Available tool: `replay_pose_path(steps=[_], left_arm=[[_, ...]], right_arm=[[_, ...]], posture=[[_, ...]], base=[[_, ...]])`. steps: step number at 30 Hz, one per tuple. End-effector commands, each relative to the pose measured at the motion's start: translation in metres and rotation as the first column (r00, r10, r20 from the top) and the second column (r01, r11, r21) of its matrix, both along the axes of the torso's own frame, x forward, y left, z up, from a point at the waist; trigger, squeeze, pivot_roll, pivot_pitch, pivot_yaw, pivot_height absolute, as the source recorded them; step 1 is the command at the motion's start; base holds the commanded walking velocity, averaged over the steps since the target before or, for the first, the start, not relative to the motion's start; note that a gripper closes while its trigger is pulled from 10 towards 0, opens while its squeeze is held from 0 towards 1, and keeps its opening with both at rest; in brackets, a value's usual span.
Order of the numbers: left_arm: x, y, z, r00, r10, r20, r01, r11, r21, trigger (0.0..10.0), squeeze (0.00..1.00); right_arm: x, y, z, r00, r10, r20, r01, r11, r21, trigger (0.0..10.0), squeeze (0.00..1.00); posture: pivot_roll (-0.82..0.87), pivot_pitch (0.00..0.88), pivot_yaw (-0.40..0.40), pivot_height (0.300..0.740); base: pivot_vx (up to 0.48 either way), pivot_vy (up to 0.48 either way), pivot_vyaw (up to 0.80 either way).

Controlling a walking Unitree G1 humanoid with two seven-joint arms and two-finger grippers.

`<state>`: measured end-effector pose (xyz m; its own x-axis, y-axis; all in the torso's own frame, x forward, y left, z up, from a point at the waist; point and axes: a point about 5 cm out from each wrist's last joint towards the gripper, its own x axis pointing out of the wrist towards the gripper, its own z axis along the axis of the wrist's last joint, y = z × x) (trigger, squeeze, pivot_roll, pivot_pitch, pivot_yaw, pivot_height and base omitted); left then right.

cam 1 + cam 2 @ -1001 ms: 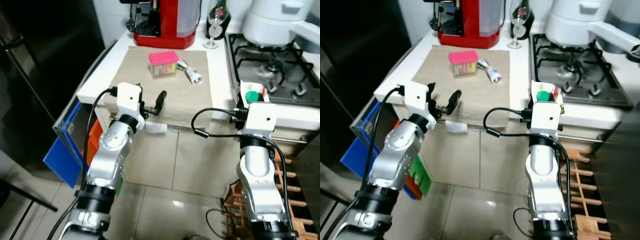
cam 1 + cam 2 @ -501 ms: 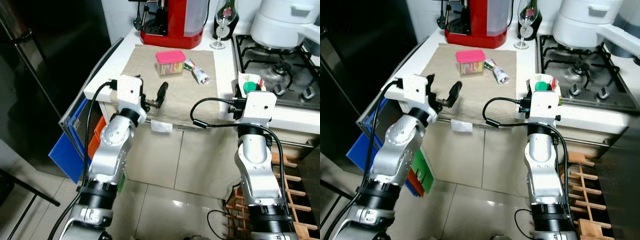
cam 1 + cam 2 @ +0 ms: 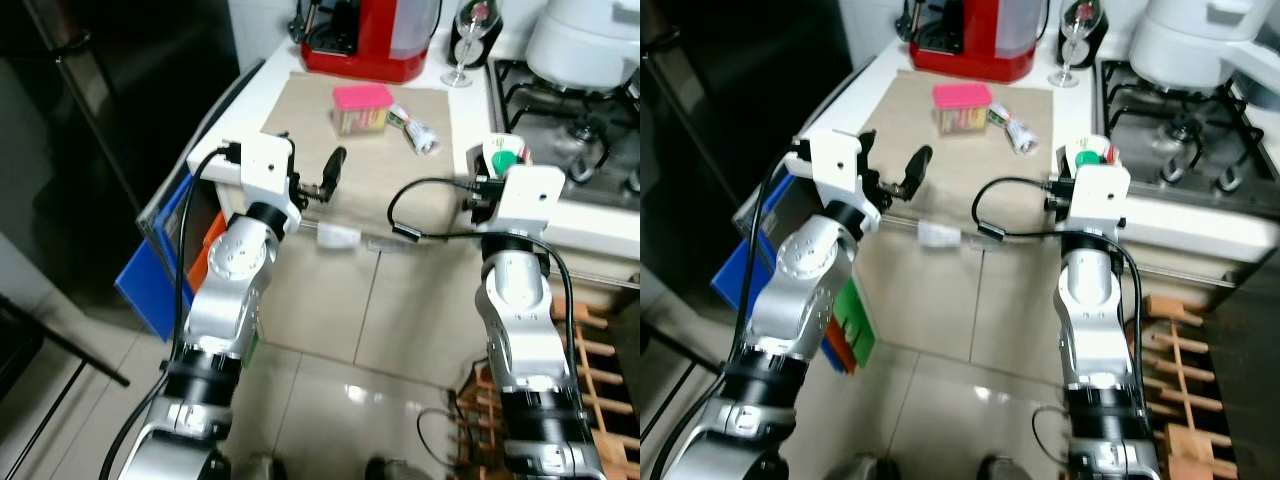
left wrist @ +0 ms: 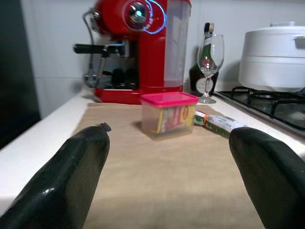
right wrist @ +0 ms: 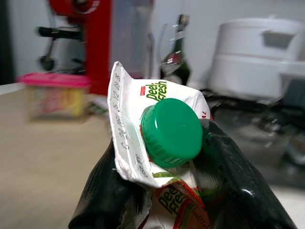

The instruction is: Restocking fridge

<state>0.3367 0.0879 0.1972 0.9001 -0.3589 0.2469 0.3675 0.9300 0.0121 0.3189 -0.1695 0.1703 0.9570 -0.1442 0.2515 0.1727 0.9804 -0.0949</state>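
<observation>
- While the right hand point(image 5: 174, 191) grips it, the carton point(image 5: 159, 129) stands upright between the two black fingers point(image 5: 233, 191), green cap point(image 5: 171, 132) facing the wrist camera and its folded top seam running up and down.
- From the head, that carton point(image 3: 497, 160) sits just above the right wrist block at the front edge of the worktop point(image 3: 240, 115), beside the stove point(image 3: 590, 140); its lower body is hidden behind the fingers and the wrist.
- On the other side, the left hand point(image 3: 312, 180) hovers over the near edge of the beige mat point(image 3: 390, 150), fingers spread wide and holding nothing.
- Out past its two fingertips point(image 4: 86, 157) stands one clear tub with a pink lid point(image 4: 169, 113), upright on the mat.
- Just beside the tub lies one small wrapped packet point(image 4: 217, 121), flat, long axis slanting across the mat towards the stove.
- Further back: one red coffee machine point(image 4: 140, 47), one wine glass point(image 4: 210, 59) and one dark bottle point(image 4: 202, 71) behind it, its label too small to read.
- One white pot point(image 4: 274, 57) sits on the stove, cut off at the frame edge.
- Below the worktop, a blue panel point(image 3: 150, 270) leans at the left, partly hidden by the left arm; a wooden rack point(image 3: 1185, 370) shows low on the right.
- Dark fridge door point(image 3: 110, 110) on the far left, little detail to make out.
</observation>
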Motion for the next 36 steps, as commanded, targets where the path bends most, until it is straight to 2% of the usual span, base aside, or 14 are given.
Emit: replay_pose_path(steps=[1, 16, 22, 30, 36], left_arm=[[0.001, 0.001, 0.002, 1.0, 0.012, 0.009, -0.012, 1.0, 0.003, 10.0, 0.0], [0.001, 0.002, 0.001, 1.0, -0.001, 0.009, 0.001, 1.0, 0.007, 10.0, 0.0], [0.001, 0.003, -0.001, 1.0, -0.001, 0.0, 0.001, 1.0, 0.009, 10.0, 0.0], [-0.007, -0.004, -0.012, 0.999, -0.022, -0.045, 0.02, 0.999, -0.036, 10.0, 0.0], [-0.008, -0.013, -0.021, 0.997, 0.019, -0.081, -0.024, 0.998, -0.065, 10.0, 0.0]], right_arm=[[0.001, 0.001, -0.006, 0.999, 0.01, -0.034, -0.01, 1.0, 0.016, 0.0, 0.0], [-0.001, 0.003, -0.008, 0.999, 0.014, -0.029, -0.014, 1.0, 0.008, 0.0, 0.0], [-0.005, 0.004, -0.014, 0.999, 0.025, -0.047, -0.026, 1.0, -0.004, 0.0, 0.0], [-0.012, -0.005, -0.017, 0.999, 0.015, -0.049, -0.016, 1.0, -0.018, 0.0, 0.0], [-0.008, -0.022, -0.016, 0.998, -0.005, -0.067, 0.004, 1.0, -0.02, 0.0, 0.0]], posture=[[-0.08, 0.0, 0.039, 0.74], [-0.08, 0.0, 0.046, 0.74], [-0.08, 0.0, 0.06, 0.74], [-0.1, 0.0, 0.061, 0.74], [-0.12, 0.0, 0.001, 0.74]], base=[[-0.424, 0.0, 0.0], [-0.392, 0.0, 0.0], [-0.044, 0.0, -0.38], [0.0, 0.0, -0.79], [0.0, 0.0, -0.2]])
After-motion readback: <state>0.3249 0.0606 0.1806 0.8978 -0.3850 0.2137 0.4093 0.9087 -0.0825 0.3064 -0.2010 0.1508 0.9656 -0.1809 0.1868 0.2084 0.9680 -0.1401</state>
